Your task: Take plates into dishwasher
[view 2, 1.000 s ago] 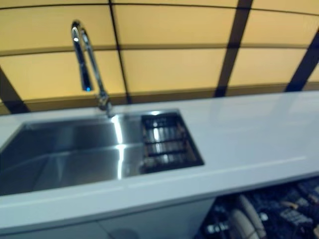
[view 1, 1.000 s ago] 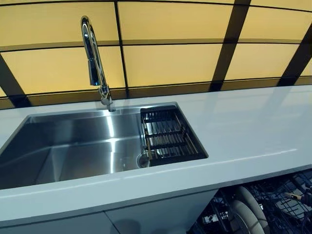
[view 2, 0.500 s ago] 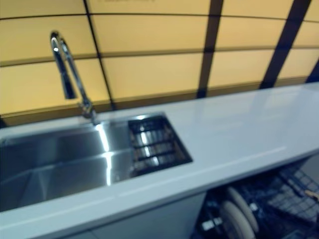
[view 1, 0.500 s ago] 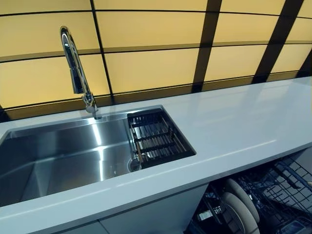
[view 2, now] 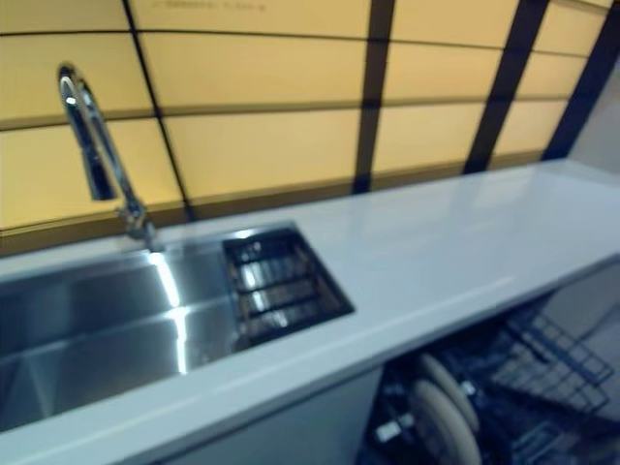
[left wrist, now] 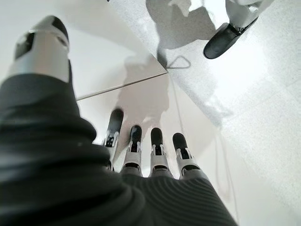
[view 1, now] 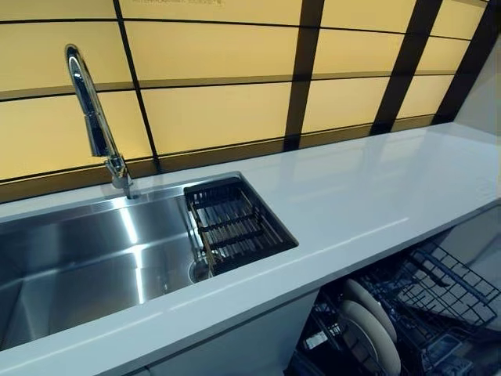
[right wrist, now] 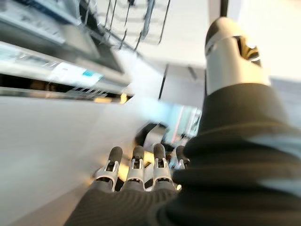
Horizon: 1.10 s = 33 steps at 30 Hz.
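Two white plates (view 1: 366,329) stand upright on edge in the open dishwasher's dark wire rack (view 1: 450,282), below the white counter (view 1: 376,188) at the lower right. Neither hand shows in the eye views. My left hand (left wrist: 141,150) shows in its wrist view with straight fingers, empty, pointing down at the floor beside a white cabinet front. My right hand (right wrist: 136,165) shows in its wrist view with straight fingers, empty, with wire rack bars (right wrist: 136,19) beyond it. No plate is in either hand.
A steel sink (view 1: 78,258) is set in the counter at the left, with a chrome faucet (view 1: 90,117) behind it and a dark wire drain basket (view 1: 235,223) at its right end. Yellow wall panels with dark strips stand behind the counter.
The whole picture has shifted left, so the camera has turned right. More of the dishwasher rack and the plates shows now. Nothing on the counter or in the sink has moved.
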Tool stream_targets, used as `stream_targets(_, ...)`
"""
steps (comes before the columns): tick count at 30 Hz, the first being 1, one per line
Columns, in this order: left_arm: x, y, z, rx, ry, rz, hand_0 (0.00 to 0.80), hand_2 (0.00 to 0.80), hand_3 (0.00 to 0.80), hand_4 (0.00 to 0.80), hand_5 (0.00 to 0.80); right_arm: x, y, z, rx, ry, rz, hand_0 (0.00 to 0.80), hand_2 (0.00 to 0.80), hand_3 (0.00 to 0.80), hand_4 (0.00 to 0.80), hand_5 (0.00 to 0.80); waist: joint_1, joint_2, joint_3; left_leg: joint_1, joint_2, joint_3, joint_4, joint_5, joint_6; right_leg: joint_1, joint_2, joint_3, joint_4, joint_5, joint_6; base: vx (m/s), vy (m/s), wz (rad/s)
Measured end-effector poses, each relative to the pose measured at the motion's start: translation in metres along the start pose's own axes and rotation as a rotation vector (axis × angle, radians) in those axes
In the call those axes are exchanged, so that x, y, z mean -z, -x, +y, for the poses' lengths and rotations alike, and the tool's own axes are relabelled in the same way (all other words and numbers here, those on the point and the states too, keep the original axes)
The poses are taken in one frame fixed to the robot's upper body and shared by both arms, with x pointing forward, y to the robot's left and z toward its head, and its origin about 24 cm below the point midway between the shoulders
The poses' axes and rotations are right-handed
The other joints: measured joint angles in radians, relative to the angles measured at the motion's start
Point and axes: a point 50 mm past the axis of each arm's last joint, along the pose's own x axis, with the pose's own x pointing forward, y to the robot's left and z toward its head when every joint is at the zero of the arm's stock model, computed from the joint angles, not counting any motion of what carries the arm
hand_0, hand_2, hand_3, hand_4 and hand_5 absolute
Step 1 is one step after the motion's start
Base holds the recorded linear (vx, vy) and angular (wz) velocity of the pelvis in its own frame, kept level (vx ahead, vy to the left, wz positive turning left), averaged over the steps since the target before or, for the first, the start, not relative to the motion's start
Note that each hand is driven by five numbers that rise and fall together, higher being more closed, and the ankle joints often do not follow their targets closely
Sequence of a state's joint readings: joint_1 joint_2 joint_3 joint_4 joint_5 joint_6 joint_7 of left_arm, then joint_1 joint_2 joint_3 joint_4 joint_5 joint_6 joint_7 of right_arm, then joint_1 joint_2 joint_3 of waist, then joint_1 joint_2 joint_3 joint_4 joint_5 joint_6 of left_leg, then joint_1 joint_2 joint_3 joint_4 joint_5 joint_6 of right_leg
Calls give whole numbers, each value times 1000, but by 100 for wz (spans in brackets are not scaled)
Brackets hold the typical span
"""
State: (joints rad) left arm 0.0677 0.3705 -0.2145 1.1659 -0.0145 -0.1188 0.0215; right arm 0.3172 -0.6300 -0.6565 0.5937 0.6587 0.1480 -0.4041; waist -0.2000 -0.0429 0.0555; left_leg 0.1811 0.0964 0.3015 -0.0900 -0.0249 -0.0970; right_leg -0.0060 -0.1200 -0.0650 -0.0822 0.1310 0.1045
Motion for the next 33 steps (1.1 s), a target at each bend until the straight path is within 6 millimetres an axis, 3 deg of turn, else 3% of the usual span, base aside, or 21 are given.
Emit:
stream_targets(7,4,0,0,-1,-1,33,0,0,0,0,0,60,0,-38,145,16,195,0,0,0,0,0,-5,2,4,-2,1,25,0,-4,0,-20,-5,0,0,0,0,-37,-43,-10)
stream_targets(13,5,0,1,-1,-2,39,0,0,0,0,0,95,9,-47,164,-70,313,0,0,0,0,0,-5,3,7,-2,2,26,0,-6,-2,-24,-3,0,-4,4,3,-22,-59,-2)
stream_targets(19,4,0,3,-4,-4,37,0,0,0,0,0,115,16,-40,108,-377,380,0,0,0,0,0,-5,14,14,-3,3,25,0,-7,-2,-25,-2,-1,-5,4,2,-21,-86,0)
stream_targets(26,6,1,10,-1,-14,50,0,0,0,0,0,143,37,5,-118,-814,444,0,0,0,0,0,-2,59,32,-20,-1,23,0,-6,-1,-39,-5,-1,-5,7,-1,-44,-57,1)
stream_targets(29,8,1,11,0,-14,55,0,0,0,0,0,140,33,3,-127,-859,416,0,0,0,0,0,-2,95,43,-29,-3,21,3,-8,2,-44,-7,-1,-2,8,-1,-27,-39,2)
stream_targets(33,7,1,10,0,-14,54,0,0,0,0,0,133,27,2,-133,-850,418,0,0,0,0,0,1,116,48,-37,0,21,5,-7,3,-53,-7,-3,-1,7,-3,3,-42,0)
